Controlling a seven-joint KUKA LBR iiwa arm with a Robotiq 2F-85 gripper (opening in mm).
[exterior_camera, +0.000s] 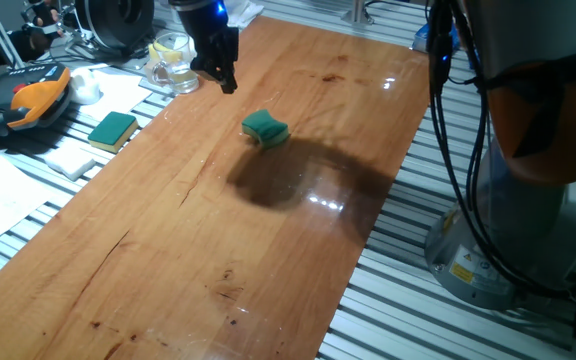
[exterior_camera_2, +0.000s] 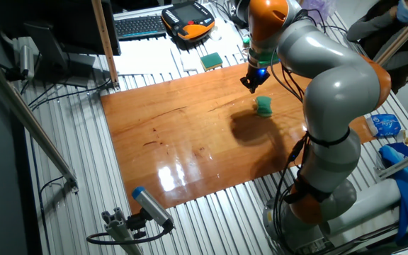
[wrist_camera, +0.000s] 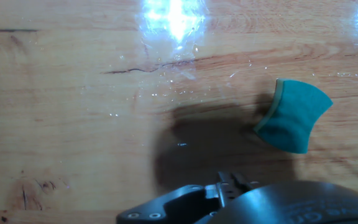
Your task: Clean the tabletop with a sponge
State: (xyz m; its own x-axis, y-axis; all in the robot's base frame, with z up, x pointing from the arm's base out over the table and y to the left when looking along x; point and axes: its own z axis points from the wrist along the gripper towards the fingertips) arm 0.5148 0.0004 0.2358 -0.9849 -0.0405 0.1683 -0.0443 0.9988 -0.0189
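One robot arm (exterior_camera_2: 331,92), one gripper (exterior_camera: 226,80), two sponges and one wooden tabletop (exterior_camera: 168,240) are shown. The teal-green sponge (exterior_camera: 266,128) with waisted sides lies alone on the tabletop, free of the gripper and flat, and its thin yellowish layer shows along one side. In one fixed view the gripper hangs above the board, and the sponge sits below the fingertips and off to one side of them, apart from the jaws with bare wood between. In the other fixed view the same gripper (exterior_camera_2: 250,83) is poised just beside and above the sponge (exterior_camera_2: 263,106), with no contact visible. In the hand view the sponge (wrist_camera: 293,116) lies to the right of the line of the jaws, at the edge of the dark shadow cast on the wood (wrist_camera: 73,124); the fingertips themselves poke out from behind the hand's housing there. The jaws hold nothing; the fingertips appear drawn close together, but whether they are fully clenched cannot be told. The second sponge, a flatter rectangular green sponge (exterior_camera: 113,129), rests off the board on the ribbed metal frame (exterior_camera: 418,290), well apart from the jaws. One glass mug (exterior_camera: 173,62) and one orange-and-black handheld controller (exterior_camera: 28,100) stand beyond the board's far edge.
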